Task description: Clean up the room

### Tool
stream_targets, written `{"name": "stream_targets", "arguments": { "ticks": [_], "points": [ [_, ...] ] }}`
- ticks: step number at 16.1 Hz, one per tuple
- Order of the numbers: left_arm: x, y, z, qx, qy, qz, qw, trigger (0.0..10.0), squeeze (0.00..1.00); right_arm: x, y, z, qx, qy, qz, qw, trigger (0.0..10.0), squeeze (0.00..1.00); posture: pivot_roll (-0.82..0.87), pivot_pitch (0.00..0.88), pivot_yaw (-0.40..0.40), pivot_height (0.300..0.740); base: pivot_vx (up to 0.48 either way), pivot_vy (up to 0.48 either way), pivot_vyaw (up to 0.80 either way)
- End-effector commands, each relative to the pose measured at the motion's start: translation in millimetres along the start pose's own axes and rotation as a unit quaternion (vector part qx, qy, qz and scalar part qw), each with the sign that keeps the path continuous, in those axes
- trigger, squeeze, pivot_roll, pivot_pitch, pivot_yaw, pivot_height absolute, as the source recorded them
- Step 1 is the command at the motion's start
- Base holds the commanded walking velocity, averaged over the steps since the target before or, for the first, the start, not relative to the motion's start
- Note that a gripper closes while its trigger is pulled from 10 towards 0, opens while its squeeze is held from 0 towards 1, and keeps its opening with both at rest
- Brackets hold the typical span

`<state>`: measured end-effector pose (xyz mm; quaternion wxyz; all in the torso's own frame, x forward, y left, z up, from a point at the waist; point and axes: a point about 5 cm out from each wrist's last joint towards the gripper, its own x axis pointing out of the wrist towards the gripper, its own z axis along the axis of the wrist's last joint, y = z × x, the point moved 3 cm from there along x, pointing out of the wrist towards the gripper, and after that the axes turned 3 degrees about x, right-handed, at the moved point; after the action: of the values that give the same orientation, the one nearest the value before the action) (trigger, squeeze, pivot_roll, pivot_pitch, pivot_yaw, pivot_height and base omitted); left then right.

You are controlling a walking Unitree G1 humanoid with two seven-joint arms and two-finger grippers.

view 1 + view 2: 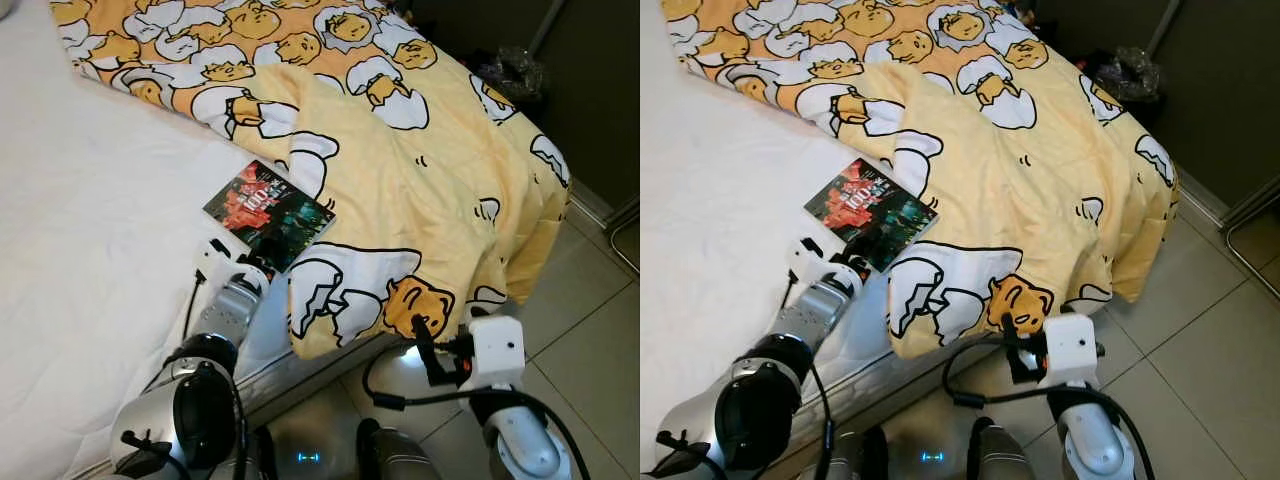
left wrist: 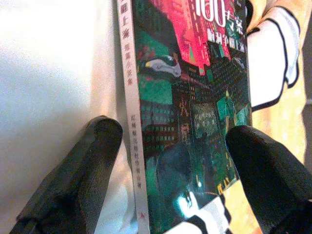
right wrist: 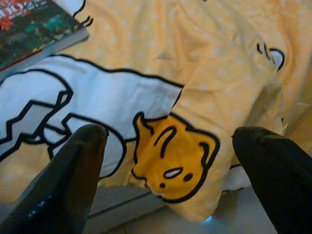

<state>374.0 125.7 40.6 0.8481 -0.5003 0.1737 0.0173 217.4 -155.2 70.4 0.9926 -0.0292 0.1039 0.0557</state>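
A dark book (image 1: 268, 213) with a red and green cover lies flat on the white bed sheet (image 1: 90, 230), its right side over the yellow quilt (image 1: 400, 170). My left gripper (image 2: 170, 161) is at the book's near end. It is open, with one finger (image 2: 73, 180) on the sheet side of the spine and the other (image 2: 268, 170) over the cover. My right gripper (image 3: 168, 146) is open at the quilt's hanging corner, just in front of a printed yellow character (image 3: 173, 156) near the bed's edge. From the head I see it at the right gripper (image 1: 418, 328).
The quilt drapes over the bed's foot and right side, down towards the tiled floor (image 1: 590, 330). A crumpled dark plastic bag (image 1: 510, 70) lies by the dark wall beyond the bed. A metal frame (image 1: 625, 235) stands at the far right.
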Motion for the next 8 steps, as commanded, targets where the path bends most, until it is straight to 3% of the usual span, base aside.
{"name": "stream_targets", "arguments": {
  "ticks": [1,4,8],
  "points": [
    [-2.7,5.6,-14,-0.017,0.017,0.002,1.000,0.0,0.00,-2.9,-2.0,2,0.000,0.002,-0.005,1.000,10.0,0.00,-0.26,0.222,0.007,0.740,0.000,0.000,0.00],
    [-5.3,12.5,-17,-0.030,0.015,0.007,0.999,0.0,0.00,-4.7,-2.4,2,0.001,0.004,-0.007,1.000,10.0,0.00,-0.27,0.226,0.002,0.740,0.000,0.000,0.00],
    [-6.2,9.7,-30,-0.033,0.026,-0.004,0.999,0.0,0.00,-6.1,-2.5,2,0.002,0.007,-0.006,1.000,10.0,0.00,-0.29,0.232,-0.010,0.740,0.000,0.000,0.00]
  ]
}}
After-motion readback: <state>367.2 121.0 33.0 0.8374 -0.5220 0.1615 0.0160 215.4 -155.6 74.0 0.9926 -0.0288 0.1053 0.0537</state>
